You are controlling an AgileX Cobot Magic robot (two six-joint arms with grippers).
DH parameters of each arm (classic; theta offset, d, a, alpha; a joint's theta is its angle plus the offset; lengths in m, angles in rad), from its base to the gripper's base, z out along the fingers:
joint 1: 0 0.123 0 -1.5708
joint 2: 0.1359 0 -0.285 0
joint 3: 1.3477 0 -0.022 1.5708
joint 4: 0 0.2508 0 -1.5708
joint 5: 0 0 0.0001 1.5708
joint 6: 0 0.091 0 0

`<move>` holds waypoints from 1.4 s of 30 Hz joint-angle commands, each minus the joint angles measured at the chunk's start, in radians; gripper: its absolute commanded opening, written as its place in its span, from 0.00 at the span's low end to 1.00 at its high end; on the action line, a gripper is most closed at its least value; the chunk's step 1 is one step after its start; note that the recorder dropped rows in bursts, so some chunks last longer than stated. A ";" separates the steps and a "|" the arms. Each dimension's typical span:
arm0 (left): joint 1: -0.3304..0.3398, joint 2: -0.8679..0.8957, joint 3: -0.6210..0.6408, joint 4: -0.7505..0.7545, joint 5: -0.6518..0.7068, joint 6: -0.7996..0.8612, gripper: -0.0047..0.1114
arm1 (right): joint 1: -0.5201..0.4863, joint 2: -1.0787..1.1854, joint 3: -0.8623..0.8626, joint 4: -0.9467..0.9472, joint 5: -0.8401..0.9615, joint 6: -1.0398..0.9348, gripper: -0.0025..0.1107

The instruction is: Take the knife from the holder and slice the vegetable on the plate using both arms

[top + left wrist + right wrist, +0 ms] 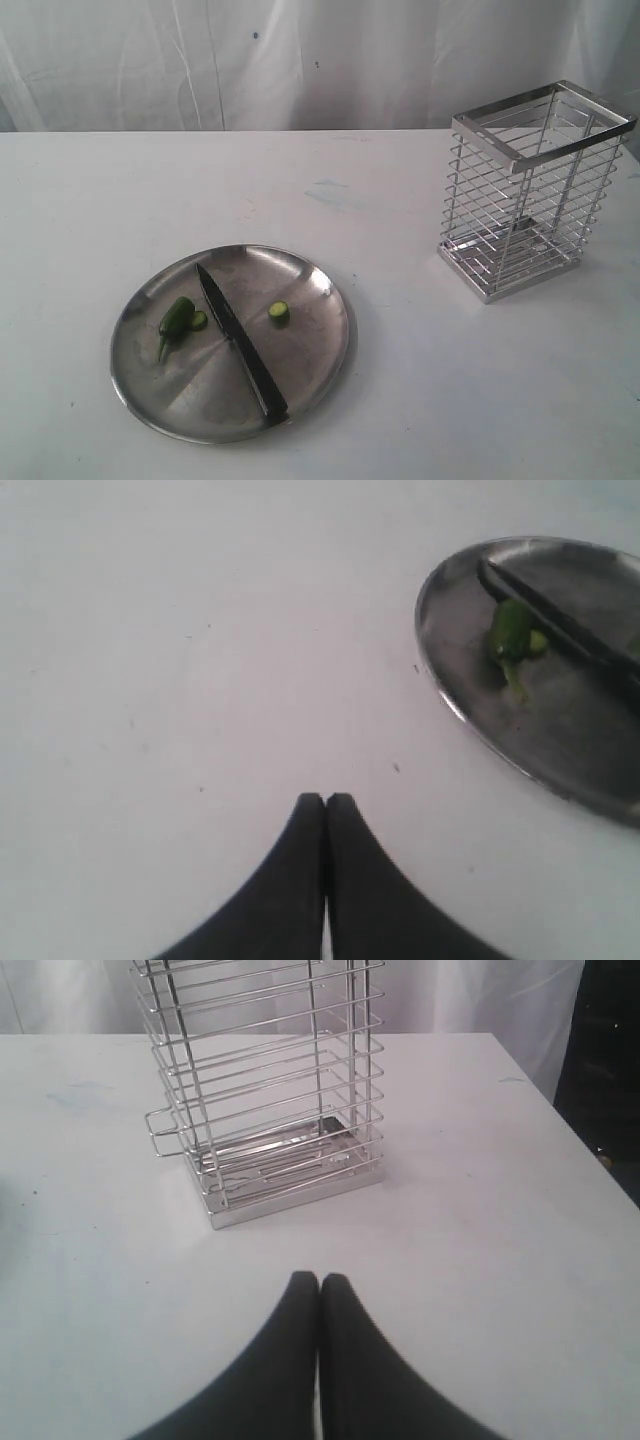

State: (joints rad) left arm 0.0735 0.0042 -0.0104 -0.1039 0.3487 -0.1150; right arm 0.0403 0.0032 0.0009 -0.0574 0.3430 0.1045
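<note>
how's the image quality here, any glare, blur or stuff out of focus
Exterior view: soft even light, only a faint shadow beside the plate, bright glints on the holder rim. Left wrist view: the shut left end effector is a dark blur up close, and the plate and vegetable look soft. Right wrist view: holder fairly sharp, right end effector out of focus.

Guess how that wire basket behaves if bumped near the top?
Probably light: the basket is thin open wire and looks empty. Tall over a small base, so a push near the rim would likely tip it; low down, it would more likely slide on the smooth table.
</note>
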 commanded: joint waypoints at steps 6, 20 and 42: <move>0.004 -0.004 0.010 0.062 0.002 0.255 0.04 | -0.005 -0.003 -0.001 -0.009 -0.001 0.004 0.02; 0.004 -0.004 0.010 0.015 -0.045 0.281 0.04 | -0.005 -0.003 -0.001 -0.009 -0.001 0.004 0.02; 0.004 -0.004 0.010 0.008 -0.045 0.281 0.04 | -0.005 -0.003 -0.001 -0.009 -0.001 0.004 0.02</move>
State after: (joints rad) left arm 0.0735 0.0042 -0.0065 -0.0848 0.3101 0.1619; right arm 0.0403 0.0032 0.0009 -0.0574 0.3430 0.1045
